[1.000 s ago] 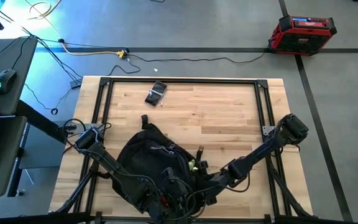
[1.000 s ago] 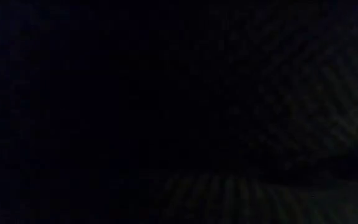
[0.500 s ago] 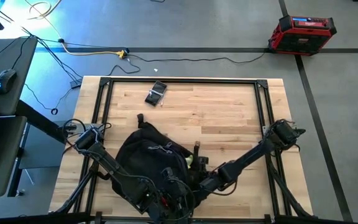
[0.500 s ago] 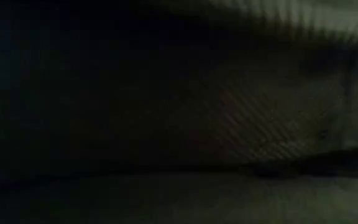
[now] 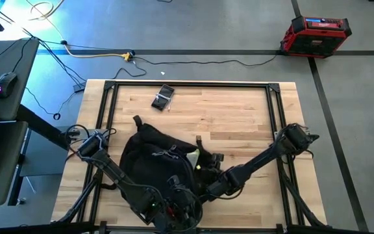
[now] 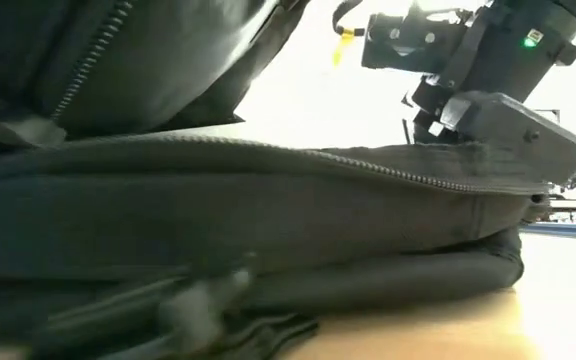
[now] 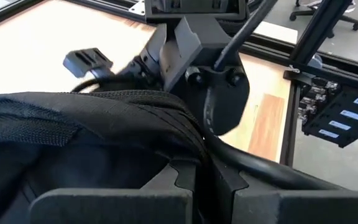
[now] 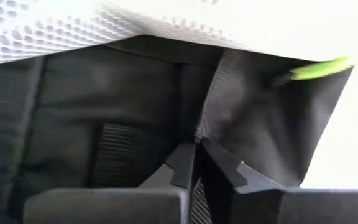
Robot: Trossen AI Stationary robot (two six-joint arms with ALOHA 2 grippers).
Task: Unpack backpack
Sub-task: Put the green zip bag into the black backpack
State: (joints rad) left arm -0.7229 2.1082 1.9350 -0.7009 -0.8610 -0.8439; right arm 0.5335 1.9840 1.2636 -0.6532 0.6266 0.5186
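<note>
The backpack (image 5: 158, 166) lies on the wooden table (image 5: 239, 117) near its front edge, left of the middle, a rounded black heap with straps trailing toward the table's centre. Both arms reach into it from the front corners.

The left gripper (image 7: 196, 177) sits at the pack's front side, close to the table's front edge, its two fingers pressed together on a fold of black fabric and a webbing strap of the backpack. Right in front of it, in the left wrist view, the right arm's dark wrist housing (image 7: 197, 74) fills the space, with a black cable running past it.

The right gripper (image 8: 197, 163) is at the pack's right side, fingers closed with a black strap of the backpack pinched between them. A white mesh panel (image 8: 36, 28) lies above the dark fabric there, and a bit of neon-yellow trim (image 8: 322, 67) shows beside it; the same yellow-green spot shows at the pack's right edge from above.

In the low view the backpack's bulk and a long zipper (image 6: 368, 165) block nearly everything; only the right arm's housing shows over it.

A small dark packet (image 5: 163, 97) lies apart near the table's back edge, left of the middle. On the floor beyond are cables (image 5: 193, 62) and a red and black case (image 5: 315, 34). A desk with a mouse (image 5: 5, 83) stands to the table's left.
</note>
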